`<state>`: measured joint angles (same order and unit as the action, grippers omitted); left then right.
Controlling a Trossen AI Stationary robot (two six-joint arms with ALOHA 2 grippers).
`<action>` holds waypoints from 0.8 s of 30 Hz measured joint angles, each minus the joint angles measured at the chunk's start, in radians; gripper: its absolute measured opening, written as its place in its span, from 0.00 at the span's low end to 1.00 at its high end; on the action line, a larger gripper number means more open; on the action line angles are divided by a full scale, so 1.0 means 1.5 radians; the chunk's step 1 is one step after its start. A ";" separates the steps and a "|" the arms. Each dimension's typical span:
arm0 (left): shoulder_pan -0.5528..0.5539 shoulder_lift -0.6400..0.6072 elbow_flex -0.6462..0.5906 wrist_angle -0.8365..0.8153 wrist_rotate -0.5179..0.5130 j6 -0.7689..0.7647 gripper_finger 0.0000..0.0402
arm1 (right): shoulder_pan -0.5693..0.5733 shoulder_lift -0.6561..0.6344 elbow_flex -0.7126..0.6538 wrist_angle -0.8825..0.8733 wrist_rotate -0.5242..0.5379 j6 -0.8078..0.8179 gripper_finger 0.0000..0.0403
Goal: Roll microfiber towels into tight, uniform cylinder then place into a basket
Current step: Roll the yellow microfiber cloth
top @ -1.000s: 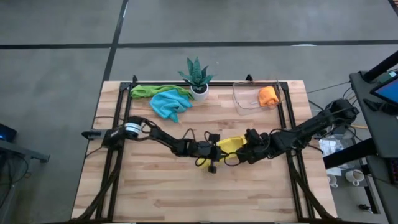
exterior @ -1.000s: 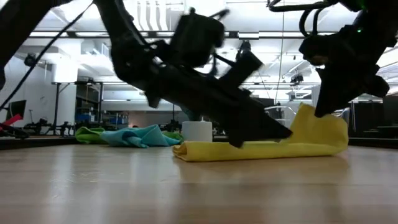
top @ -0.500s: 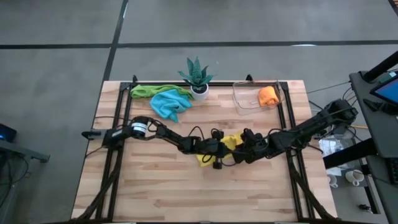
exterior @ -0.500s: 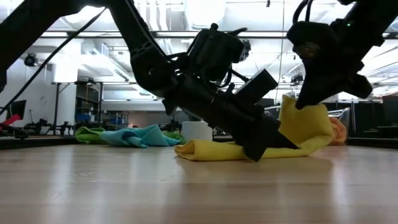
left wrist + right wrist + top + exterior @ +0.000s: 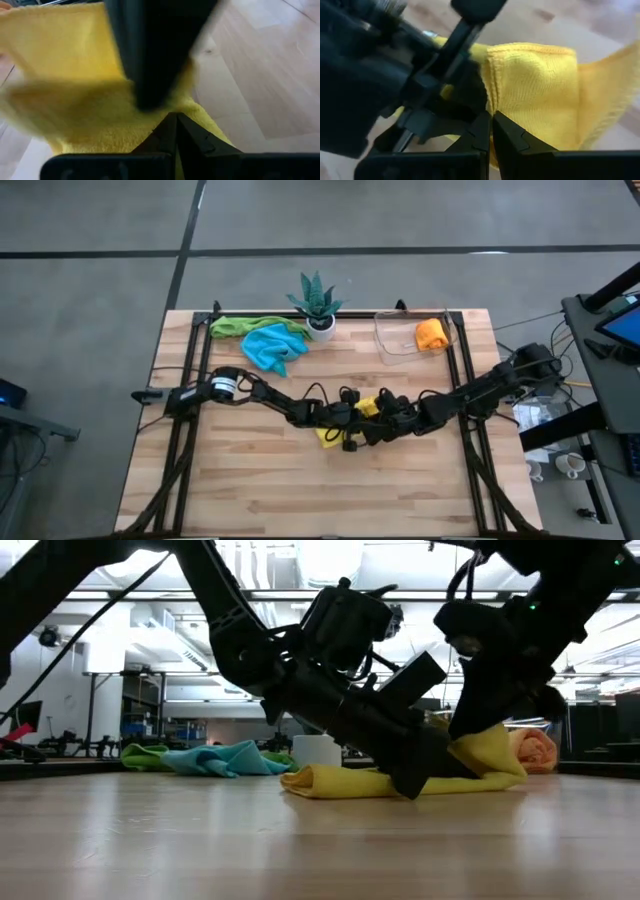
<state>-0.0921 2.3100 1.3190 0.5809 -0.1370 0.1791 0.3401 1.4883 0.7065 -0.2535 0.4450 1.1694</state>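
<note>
Mid-table, nearest the front edge: yellow towel (image 5: 340, 425) lies partly folded on the wood table (image 5: 260, 490), one end flat on the surface, other end lifted and bunched. Left gripper (image 5: 352, 420) comes in low from the left side, fingers pressed together and pressing down on the yellow towel; left wrist view shows the two dark fingers meeting on the yellow cloth (image 5: 75, 100). Right gripper (image 5: 385, 416) reaches in from the right side, just beside the left gripper, fingers also pressed together on a hemmed fold of the same towel (image 5: 535, 95). Low view: left gripper (image 5: 415, 780) angled down to the table with the cloth (image 5: 340, 781) under it, right gripper (image 5: 462, 725) above the raised end of the cloth, the two grippers nearly touching. Towel not rolled into a cylinder, just doubled over. Farther back, toward the far edge: light blue towel (image 5: 272, 346) crumpled on the left half, touching a green towel (image 5: 240, 326) behind it, both loose and unrolled. Beside them a spiky potted plant (image 5: 316, 300) in a white pot. Far right corner: clear basket (image 5: 392, 340) with an orange towel (image 5: 431, 334) bundled inside, toward its right end. Orange bundle also visible in the low view behind the yellow one (image 5: 538, 747).
</note>
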 joint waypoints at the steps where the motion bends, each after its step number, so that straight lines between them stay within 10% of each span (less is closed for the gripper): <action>1: 0.000 0.000 0.000 0.000 -0.001 0.000 0.00 | 0.000 0.005 0.000 0.007 -0.004 -0.003 0.02; 17: 0.000 0.000 -0.002 0.005 -0.004 0.000 0.00 | 0.000 0.019 0.007 0.045 -0.045 -0.070 0.03; 24: 0.000 0.000 -0.002 0.006 -0.004 0.000 0.00 | 0.001 -0.007 0.011 0.064 -0.063 -0.099 0.21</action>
<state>-0.0917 2.3100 1.3155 0.5903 -0.1436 0.1791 0.3423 1.4774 0.7224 -0.1569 0.3501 1.0215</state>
